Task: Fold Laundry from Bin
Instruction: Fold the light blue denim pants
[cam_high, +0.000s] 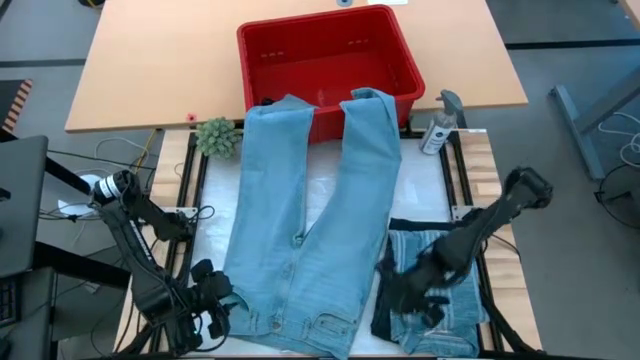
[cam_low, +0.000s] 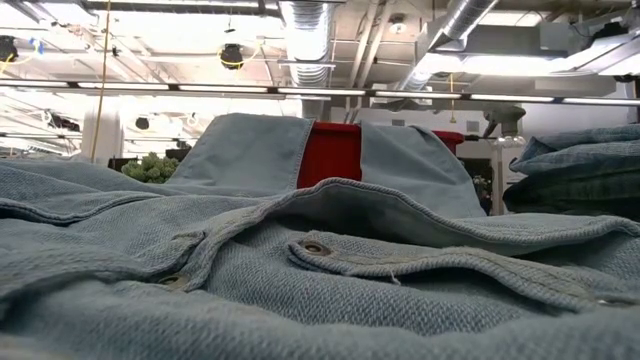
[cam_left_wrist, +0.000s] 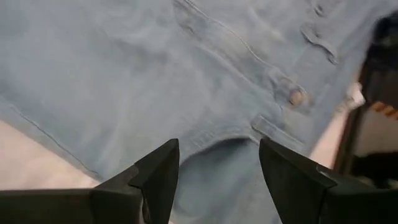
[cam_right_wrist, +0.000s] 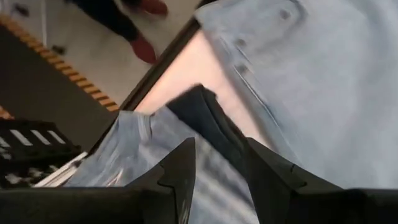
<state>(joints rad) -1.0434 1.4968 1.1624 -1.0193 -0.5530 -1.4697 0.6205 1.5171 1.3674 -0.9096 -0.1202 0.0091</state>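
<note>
A: Where's the laundry rn?

B: Big light blue jeans (cam_high: 305, 215) spread flat on the tabletop (cam_high: 478, 165), waistband at the near edge, both legs running far, cuffs draped over the near rim of the red bin (cam_high: 328, 58). Prob laid out like that so they can be folded lengthwise.

A: And the arms?

B: Left gripper (cam_high: 208, 305) sits at the near-left corner, right by the jeans' waistband. Left wrist view shows its gripper (cam_left_wrist: 217, 171) spread, denim between the fingers (cam_left_wrist: 160, 174) but nothing pinched. I'd guess it's lining up on the hem/waist edge for a grab.

A: Right one?

B: Right gripper (cam_high: 418, 283) is down on the near-right, over a smaller heap: a blue-grey striped piece (cam_high: 455, 325) w/ a dark garment (cam_high: 395, 290) lying under it. From its wrist view the gripper (cam_right_wrist: 221, 171) is partly spread, dark cloth (cam_right_wrist: 208, 121) just past the tips. Can't tell if it's touching or just above.

A: Anything left in the bin?

B: Looks mostly bare inside, red floor showing. Only a small dark bit (cam_high: 265, 101) near its near-left corner, too small to ID.

A: Other stuff?

B: Spray bottle (cam_high: 440, 122) right of the bin, little green plant (cam_high: 217, 137) left of it. Both clear of the cloth.
</note>
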